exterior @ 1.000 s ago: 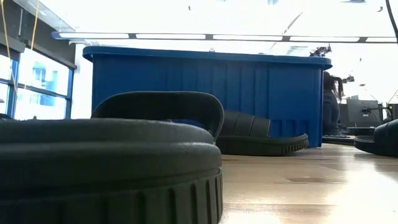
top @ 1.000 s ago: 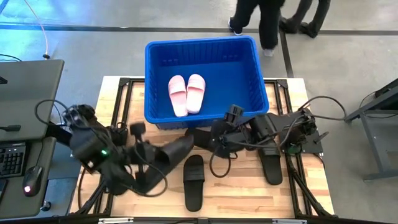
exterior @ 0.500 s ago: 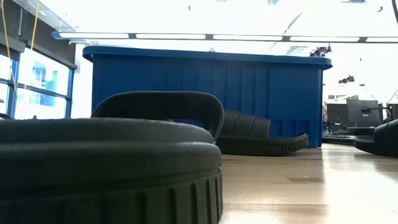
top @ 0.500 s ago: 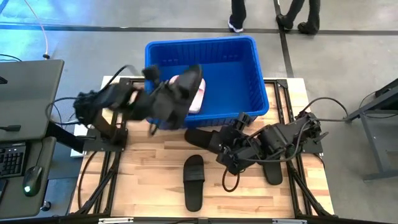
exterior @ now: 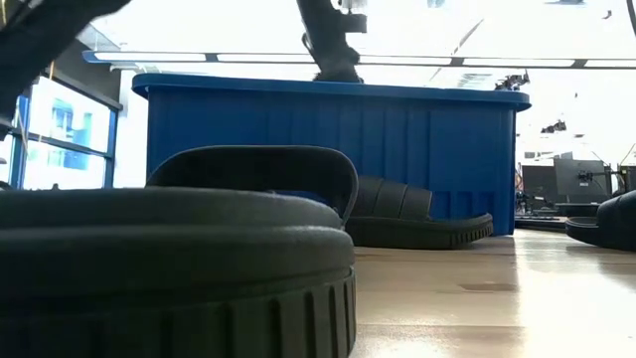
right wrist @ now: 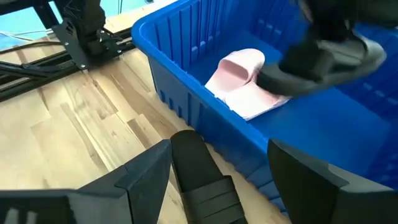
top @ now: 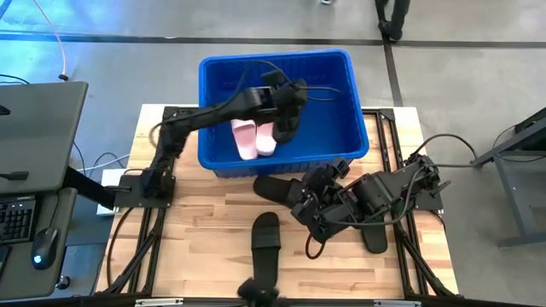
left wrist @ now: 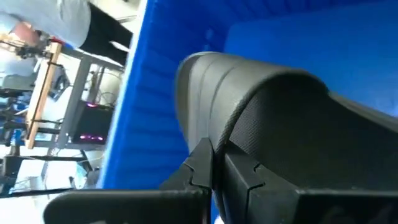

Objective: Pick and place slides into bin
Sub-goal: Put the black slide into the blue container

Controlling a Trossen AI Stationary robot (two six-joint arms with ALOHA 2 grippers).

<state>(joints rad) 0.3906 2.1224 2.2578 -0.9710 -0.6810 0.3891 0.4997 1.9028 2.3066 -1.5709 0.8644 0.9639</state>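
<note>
My left gripper is over the blue bin, shut on a black slide, which also shows in the right wrist view. Two pale pink slides lie flat on the bin's floor beside it. My right gripper is open well above a second black slide that lies flat on the table against the bin's near wall. A third black slide lies near the table's front edge. A fourth lies under my right arm. My left gripper pinches the edge of the black slide's wide strap between its two shut fingers. It comes at it from above. The slide hangs tilted below the fingers, inside the bin's opening and clear of the pink slides.
The bin takes up the table's far middle. Bare wooden table lies to the near left. In the low view the third slide fills the foreground. A desk with a keyboard stands left of the table.
My left gripper has lifted the black slide off the table's near left, swung it toward the far edge, and now holds it over the bin beside the pink slides. My right gripper has stayed well above the slide at the bin's near wall.
</note>
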